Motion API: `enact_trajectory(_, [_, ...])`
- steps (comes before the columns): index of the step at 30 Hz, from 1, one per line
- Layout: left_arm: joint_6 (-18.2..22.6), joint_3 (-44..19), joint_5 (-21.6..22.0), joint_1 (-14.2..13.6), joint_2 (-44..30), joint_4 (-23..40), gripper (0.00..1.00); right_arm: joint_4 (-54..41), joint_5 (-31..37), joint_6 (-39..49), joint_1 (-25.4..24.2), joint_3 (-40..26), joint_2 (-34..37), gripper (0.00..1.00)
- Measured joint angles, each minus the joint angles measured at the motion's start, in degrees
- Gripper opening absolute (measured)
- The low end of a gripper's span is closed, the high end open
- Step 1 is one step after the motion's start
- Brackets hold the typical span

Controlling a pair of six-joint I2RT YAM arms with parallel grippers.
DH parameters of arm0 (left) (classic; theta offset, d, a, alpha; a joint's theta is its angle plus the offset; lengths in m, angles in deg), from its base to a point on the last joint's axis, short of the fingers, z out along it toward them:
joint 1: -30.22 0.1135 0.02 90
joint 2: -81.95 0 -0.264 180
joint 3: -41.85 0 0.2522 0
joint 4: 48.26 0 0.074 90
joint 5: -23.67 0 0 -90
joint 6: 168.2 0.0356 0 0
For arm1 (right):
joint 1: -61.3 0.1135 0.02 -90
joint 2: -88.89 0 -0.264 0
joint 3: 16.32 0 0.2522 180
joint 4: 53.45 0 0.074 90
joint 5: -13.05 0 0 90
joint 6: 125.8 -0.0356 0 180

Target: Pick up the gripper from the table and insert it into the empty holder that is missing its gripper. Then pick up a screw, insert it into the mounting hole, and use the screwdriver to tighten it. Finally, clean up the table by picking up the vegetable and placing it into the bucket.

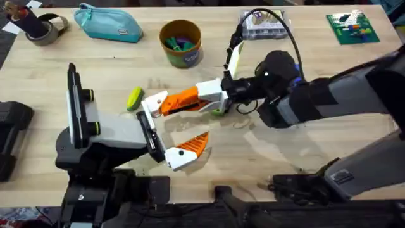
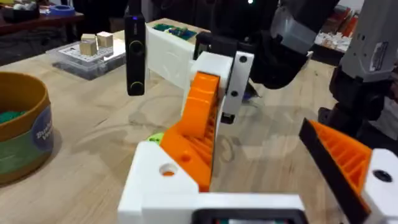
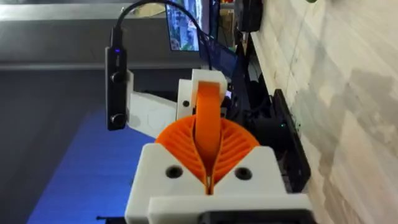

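My right gripper (image 1: 212, 98) (image 3: 208, 134) is shut on the orange gripper finger (image 1: 180, 100) (image 2: 202, 124), which lies level above the table (image 1: 285, 152). The finger's base end meets the white holder (image 1: 152, 106) (image 2: 158, 180) on my left arm's black rail; how deep it sits I cannot tell. My left gripper (image 1: 199, 120) (image 2: 258, 106) stands open, its twin orange finger (image 1: 193, 144) (image 2: 345, 158) well apart. The yellow-green vegetable (image 1: 133, 99) lies just left of the holder. The ochre bucket (image 1: 181, 42) (image 2: 22, 130) stands behind it. Screw and screwdriver are out of view.
A teal pouch (image 1: 107, 23) and a tape roll (image 1: 41, 28) sit at the back left. A clear box of blocks (image 1: 262, 24) and a green board (image 1: 352, 26) sit at the back right. Bare wood lies in front of the right arm.
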Motion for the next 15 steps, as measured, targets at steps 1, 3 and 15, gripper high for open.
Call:
enact_trajectory(1, [0.0,0.0,0.0,0.0,0.0,0.0,0.987,-0.4,0.2,0.4,0.2,-0.1,-0.1,0.016])
enact_trajectory(3, [-0.1,0.0,0.0,0.0,0.0,0.0,0.987,-1.0,0.7,1.2,0.6,-0.3,-0.1,0.017])
enact_trajectory(15, [0.0,0.0,0.0,0.0,0.0,0.0,0.987,-1.4,3.6,2.6,1.7,-0.4,-0.2,0.018])
